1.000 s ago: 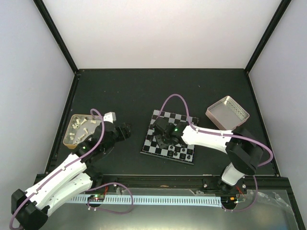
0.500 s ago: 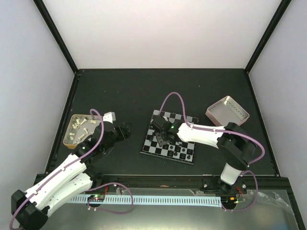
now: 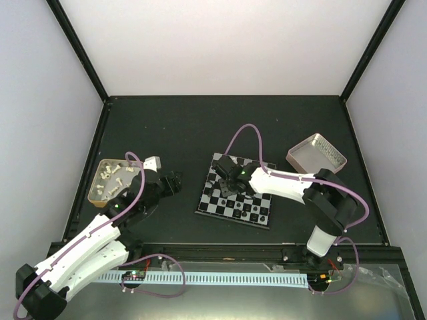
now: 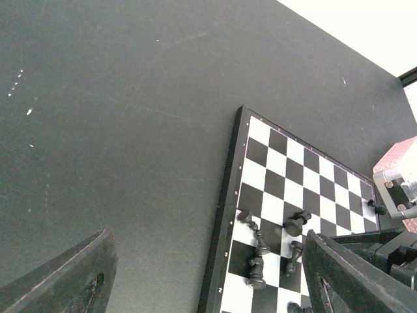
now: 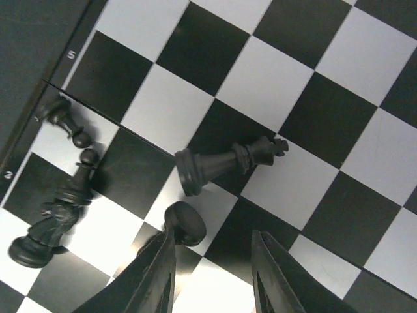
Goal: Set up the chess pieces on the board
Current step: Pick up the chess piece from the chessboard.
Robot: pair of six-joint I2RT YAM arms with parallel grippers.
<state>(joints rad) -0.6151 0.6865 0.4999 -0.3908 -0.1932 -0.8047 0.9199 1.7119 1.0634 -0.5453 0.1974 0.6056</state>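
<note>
The board (image 3: 209,201) lies at mid-table, and also shows in the left wrist view (image 4: 293,171) and the right wrist view (image 5: 260,85). Several black chess pieces (image 3: 253,212) sit along its near edge. My right gripper (image 3: 230,177) hovers over the board's left part, open (image 5: 213,235) with nothing between its fingers. A black piece with a crown (image 5: 225,163) lies on its side just ahead. Another piece (image 5: 186,223) touches the left finger (image 5: 156,274). More fallen pieces (image 4: 255,236) lie near the board's left edge. My left gripper (image 3: 175,181) is open (image 4: 208,238) and empty, left of the board.
A tan tray (image 3: 100,167) holding several white pieces sits at the left. A pink-rimmed metal tray (image 3: 301,160) stands right of the board, its corner visible in the left wrist view (image 4: 399,166). White walls ring the table.
My right gripper has moved only slightly, staying over the board's left part. The left arm has not moved.
</note>
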